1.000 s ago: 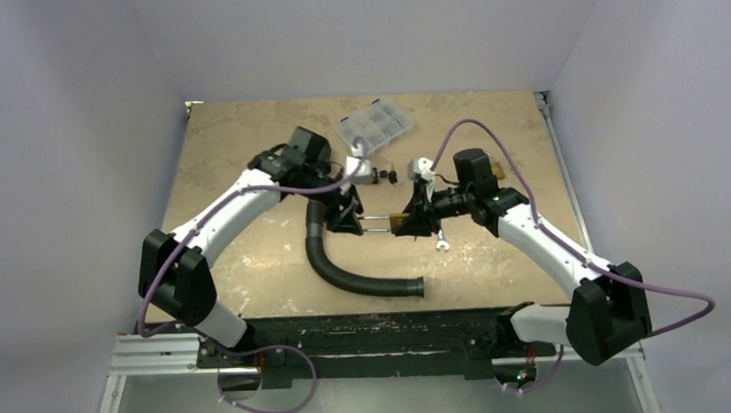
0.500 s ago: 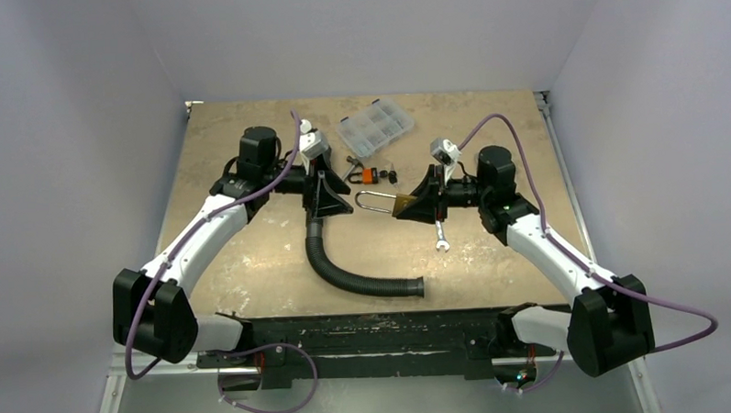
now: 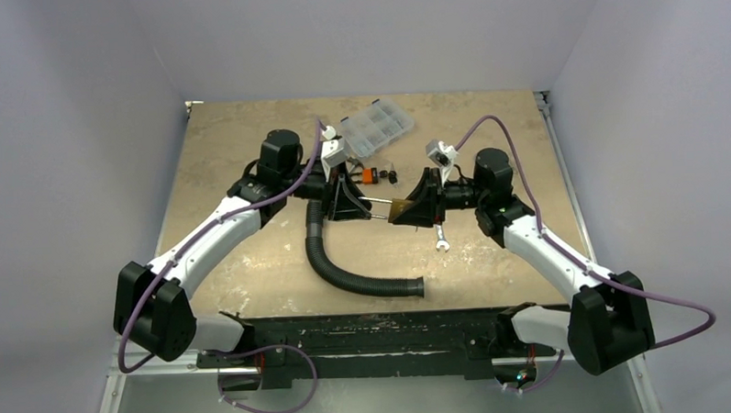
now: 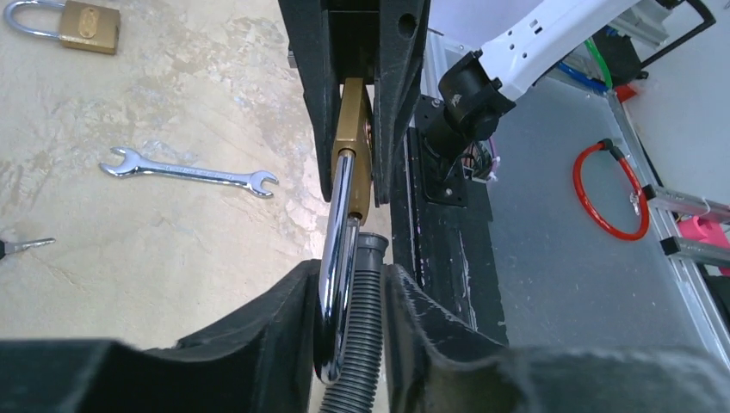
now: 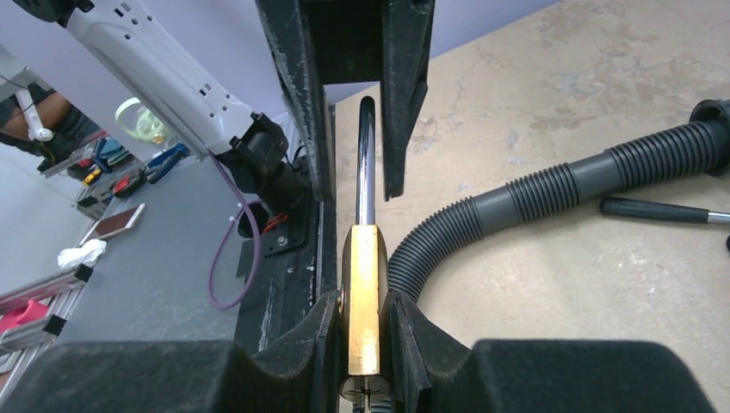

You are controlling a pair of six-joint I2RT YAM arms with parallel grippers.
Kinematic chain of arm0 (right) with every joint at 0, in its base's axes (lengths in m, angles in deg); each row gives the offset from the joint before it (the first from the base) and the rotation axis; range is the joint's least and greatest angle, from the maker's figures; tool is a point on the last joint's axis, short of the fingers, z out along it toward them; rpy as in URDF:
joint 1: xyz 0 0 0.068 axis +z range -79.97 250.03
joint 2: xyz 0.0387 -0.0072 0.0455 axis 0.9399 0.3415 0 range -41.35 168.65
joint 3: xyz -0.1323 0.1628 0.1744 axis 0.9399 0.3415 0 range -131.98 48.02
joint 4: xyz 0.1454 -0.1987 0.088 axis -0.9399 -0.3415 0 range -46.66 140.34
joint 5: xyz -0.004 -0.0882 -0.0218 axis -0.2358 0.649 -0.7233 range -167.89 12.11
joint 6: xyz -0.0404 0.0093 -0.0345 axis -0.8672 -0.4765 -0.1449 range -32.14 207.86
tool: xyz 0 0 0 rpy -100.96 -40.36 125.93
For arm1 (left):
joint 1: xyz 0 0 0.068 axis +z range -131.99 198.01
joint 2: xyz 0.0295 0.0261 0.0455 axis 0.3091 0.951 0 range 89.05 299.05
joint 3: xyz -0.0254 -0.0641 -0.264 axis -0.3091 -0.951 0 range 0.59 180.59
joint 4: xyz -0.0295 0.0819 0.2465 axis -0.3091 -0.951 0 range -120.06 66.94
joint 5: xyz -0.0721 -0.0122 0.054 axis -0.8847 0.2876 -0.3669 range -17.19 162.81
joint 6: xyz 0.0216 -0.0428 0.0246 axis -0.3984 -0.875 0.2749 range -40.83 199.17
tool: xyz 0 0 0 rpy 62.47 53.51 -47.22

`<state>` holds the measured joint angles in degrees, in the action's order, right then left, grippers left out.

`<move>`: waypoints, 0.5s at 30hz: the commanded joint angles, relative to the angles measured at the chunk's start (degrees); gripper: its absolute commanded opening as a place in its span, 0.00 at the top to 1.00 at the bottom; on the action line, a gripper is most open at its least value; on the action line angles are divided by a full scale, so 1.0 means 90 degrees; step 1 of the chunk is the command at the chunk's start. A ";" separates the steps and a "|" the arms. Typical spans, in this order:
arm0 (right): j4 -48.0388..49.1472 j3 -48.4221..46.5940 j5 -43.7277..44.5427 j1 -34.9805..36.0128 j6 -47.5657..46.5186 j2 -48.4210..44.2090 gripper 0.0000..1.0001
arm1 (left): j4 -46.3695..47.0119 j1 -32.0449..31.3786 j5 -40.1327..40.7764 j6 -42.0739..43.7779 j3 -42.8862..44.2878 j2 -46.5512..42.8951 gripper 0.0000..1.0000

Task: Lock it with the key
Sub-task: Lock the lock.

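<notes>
A brass padlock [image 3: 400,211] hangs above the table, its body [image 5: 364,284] clamped between the fingers of my right gripper [image 5: 363,303]. Its keyhole end faces the right wrist camera. The chrome shackle [image 4: 337,249] points left and runs between the fingers of my left gripper [image 4: 349,274]. One finger [image 4: 284,318] touches it and a gap stays on the other side, so the left gripper [image 3: 364,207] is open around the shackle. I cannot pick out the key with certainty; small dark pieces [image 3: 393,176] lie beside an orange item [image 3: 370,176].
A black ribbed hose [image 3: 346,276] curves under both grippers. A spanner [image 4: 189,172] lies on the table below the right gripper. A second brass padlock [image 4: 77,23] rests further back. A clear compartment box [image 3: 375,123] stands at the far edge.
My left gripper has swung right, and its jaws have narrowed around the shackle. My right gripper, still holding the padlock, has risen slightly.
</notes>
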<state>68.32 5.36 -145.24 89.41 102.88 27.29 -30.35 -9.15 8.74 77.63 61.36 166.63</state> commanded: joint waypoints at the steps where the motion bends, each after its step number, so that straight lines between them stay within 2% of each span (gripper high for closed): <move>1: 0.0352 -0.0199 -0.0239 0.0073 0.0014 -0.0010 1.00 | 0.0131 -0.0217 -0.0063 -0.0078 0.0305 0.0101 0.73; 5: 0.0336 -0.0270 -0.0241 0.0083 0.0050 0.0005 1.00 | 0.0222 -0.0405 -0.0076 -0.0191 0.0253 0.0192 1.00; 10: 0.0581 -0.0363 -0.0253 0.0132 0.0326 0.0089 1.00 | 0.0901 -0.0518 -0.0113 -0.0811 0.0115 0.0279 1.00; 15: 0.0517 -0.0477 -0.0261 0.0384 0.0383 0.0220 1.00 | 0.1156 -0.0665 0.0027 -0.0980 0.0119 0.0350 1.00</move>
<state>68.08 5.17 -147.84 89.85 104.68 28.32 -26.91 -11.86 9.48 71.66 61.84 168.93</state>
